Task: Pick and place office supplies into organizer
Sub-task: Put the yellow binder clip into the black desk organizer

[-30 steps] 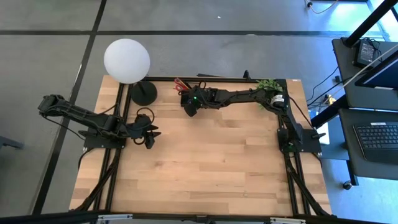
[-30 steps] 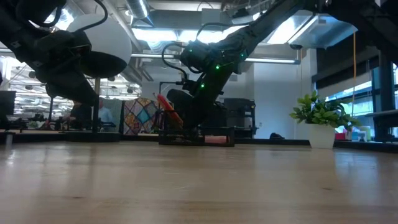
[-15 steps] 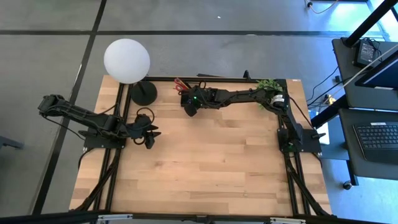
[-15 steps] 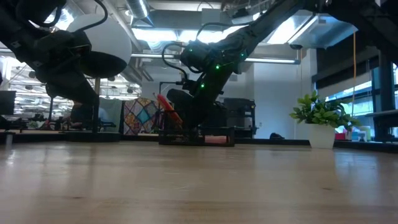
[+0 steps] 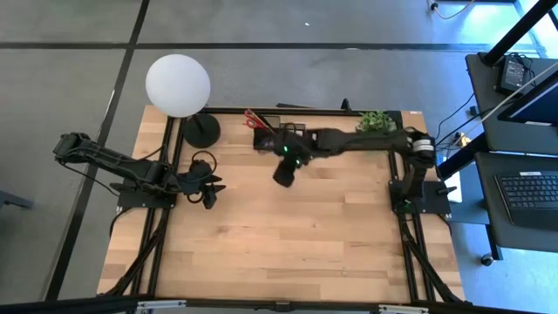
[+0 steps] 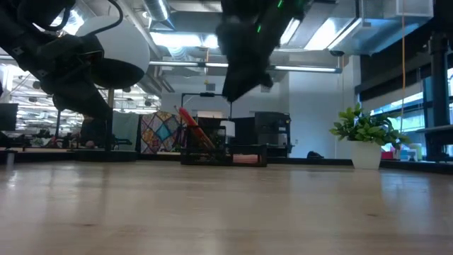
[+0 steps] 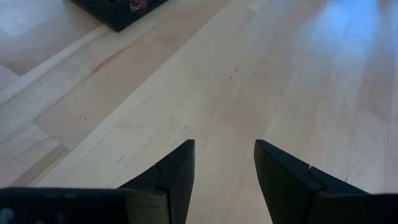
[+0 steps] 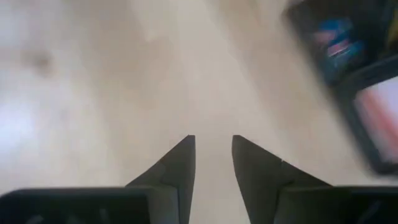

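No readable text, labels, brand marks, numbers or signs in any view. Nothing legible on the worktop (image 5: 288, 235), on the organizer (image 5: 277, 131), or in the room behind it in the low view.

left hand (image 5: 212, 190): parted, empty | right hand (image 5: 284, 177): parted, raised
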